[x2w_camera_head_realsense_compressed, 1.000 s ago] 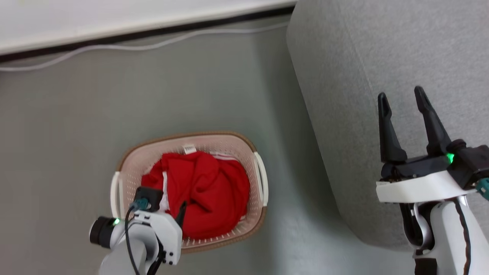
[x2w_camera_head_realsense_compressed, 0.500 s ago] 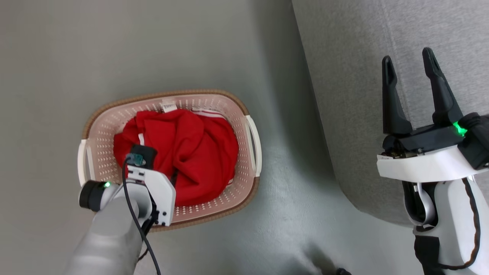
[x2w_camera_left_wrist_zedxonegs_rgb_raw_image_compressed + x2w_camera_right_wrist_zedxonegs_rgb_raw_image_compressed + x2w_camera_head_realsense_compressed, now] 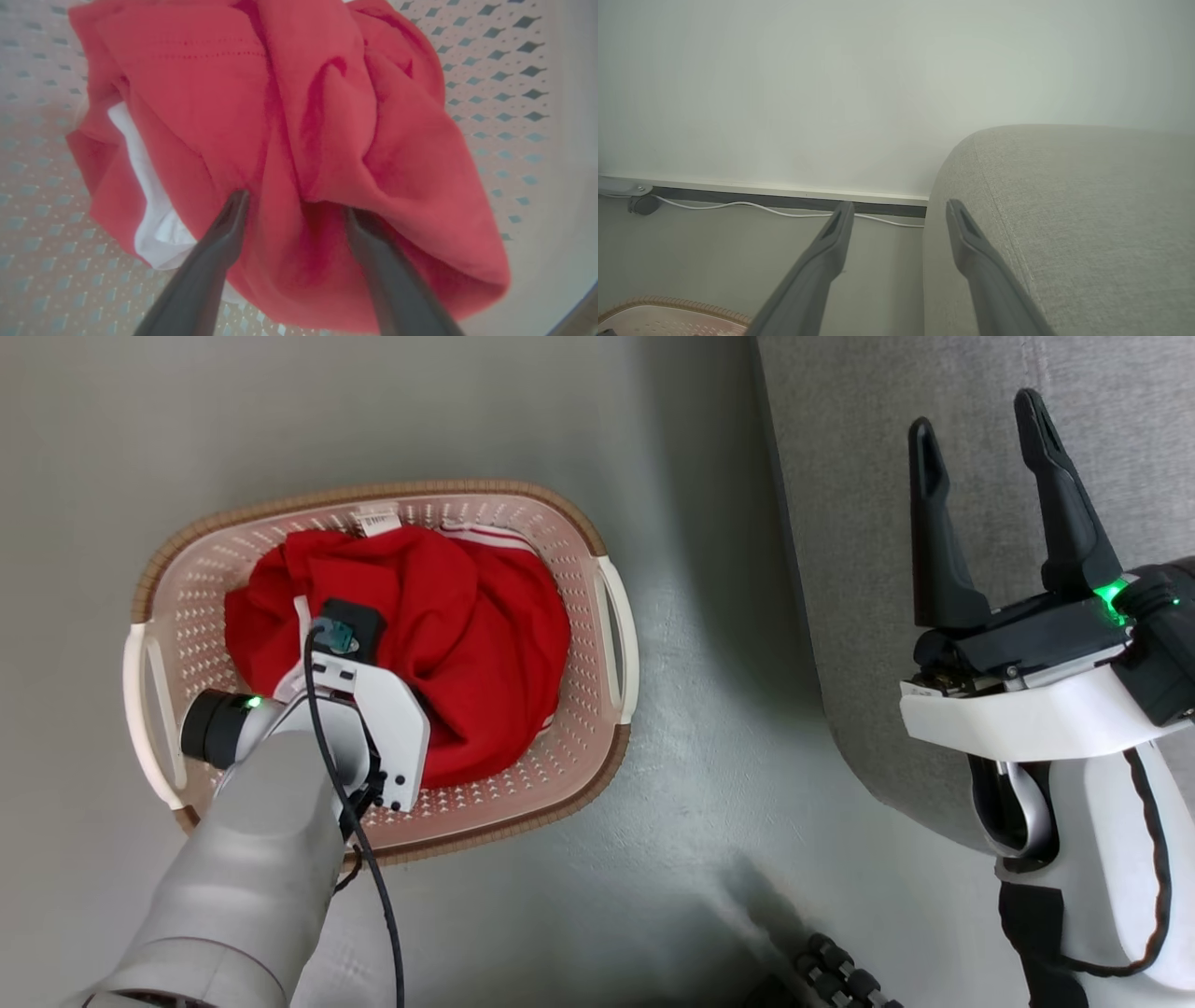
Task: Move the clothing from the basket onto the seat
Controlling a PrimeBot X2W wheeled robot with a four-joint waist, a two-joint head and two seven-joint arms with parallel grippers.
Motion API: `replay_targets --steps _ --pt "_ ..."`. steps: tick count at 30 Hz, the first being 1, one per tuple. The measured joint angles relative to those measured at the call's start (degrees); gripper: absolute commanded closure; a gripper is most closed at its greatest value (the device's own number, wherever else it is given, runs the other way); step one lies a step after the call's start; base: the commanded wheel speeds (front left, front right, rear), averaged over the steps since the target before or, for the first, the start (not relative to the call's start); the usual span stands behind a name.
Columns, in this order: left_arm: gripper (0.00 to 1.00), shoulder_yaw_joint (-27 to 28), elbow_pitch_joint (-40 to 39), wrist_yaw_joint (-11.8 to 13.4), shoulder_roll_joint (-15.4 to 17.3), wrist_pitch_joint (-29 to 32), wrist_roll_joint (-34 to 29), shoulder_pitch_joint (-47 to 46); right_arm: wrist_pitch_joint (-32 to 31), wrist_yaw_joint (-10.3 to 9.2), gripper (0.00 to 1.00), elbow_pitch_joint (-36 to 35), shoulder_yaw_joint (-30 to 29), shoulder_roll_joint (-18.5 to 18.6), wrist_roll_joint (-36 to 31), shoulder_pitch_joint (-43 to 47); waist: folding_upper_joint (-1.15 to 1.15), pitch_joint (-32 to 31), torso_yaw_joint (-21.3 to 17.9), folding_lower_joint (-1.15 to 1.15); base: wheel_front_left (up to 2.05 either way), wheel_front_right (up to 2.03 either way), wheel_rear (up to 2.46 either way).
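Note:
The clothing (image 3: 485, 616) is a crumpled red heap with a white panel, lying in the cream basket (image 3: 579, 527) on the floor. A white label and white stripes show at its far edge. My left arm reaches down into the basket. In the left wrist view the left gripper (image 3: 295, 205) is open, its fingertips (image 3: 236, 200) pressed into a fold of the red clothing (image 3: 289, 93) with fabric between them. My right gripper (image 3: 976, 415) is open and holds nothing, hovering over the grey seat (image 3: 859, 523) at the right.
The basket stands on a grey floor just left of the seat's rounded side (image 3: 1087, 210). A white cable (image 3: 738, 204) runs along the dark baseboard by the wall. A dark ribbed part (image 3: 845, 971) shows at the bottom edge of the head view.
The head view has tilted down, so the whole picture has shifted. My left arm has reached deeper into the basket, onto the clothing. The right gripper stays open.

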State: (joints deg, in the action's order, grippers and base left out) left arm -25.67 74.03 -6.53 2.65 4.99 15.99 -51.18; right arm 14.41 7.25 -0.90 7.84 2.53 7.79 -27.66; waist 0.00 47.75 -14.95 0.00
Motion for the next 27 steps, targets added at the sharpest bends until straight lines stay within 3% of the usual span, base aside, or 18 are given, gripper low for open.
replay_targets --steps 11,12,13,15,20,27 --pt "0.00 -1.35 0.22 -0.48 1.15 3.65 0.25 -2.09 0.01 0.00 0.00 -1.12 2.26 0.03 0.15 -2.12 0.00 4.41 -1.47 0.00 0.00 0.00 0.00" --pt "0.11 -1.43 0.22 -0.48 1.19 3.64 0.25 -2.20 0.01 0.00 0.00 -1.23 2.35 0.03 0.15 -2.16 0.00 4.52 -1.49 0.00 0.00 0.00 0.00" --pt "0.53 -1.62 0.23 -0.48 1.20 3.61 0.25 -2.21 0.01 0.00 0.00 -1.31 2.42 0.03 0.15 -2.19 0.00 4.55 -1.46 0.00 0.00 0.00 0.00" --pt "0.96 -1.96 0.24 -0.52 1.19 3.56 0.35 -2.21 0.03 0.00 0.00 -1.36 2.45 0.03 0.15 -2.31 0.00 4.47 -1.34 0.00 0.00 0.00 0.00" --pt "1.00 -3.19 0.29 -0.54 0.88 2.64 1.32 -2.04 0.09 0.00 0.00 -0.88 2.68 0.04 0.15 -2.31 0.00 2.82 -0.90 0.00 0.00 0.00 0.00" --pt "1.00 -9.84 -1.65 -0.54 0.00 -1.02 2.61 2.50 0.21 0.00 0.00 0.45 3.31 0.07 0.14 -2.04 0.00 -1.60 -0.27 0.00 0.00 0.00 0.00"
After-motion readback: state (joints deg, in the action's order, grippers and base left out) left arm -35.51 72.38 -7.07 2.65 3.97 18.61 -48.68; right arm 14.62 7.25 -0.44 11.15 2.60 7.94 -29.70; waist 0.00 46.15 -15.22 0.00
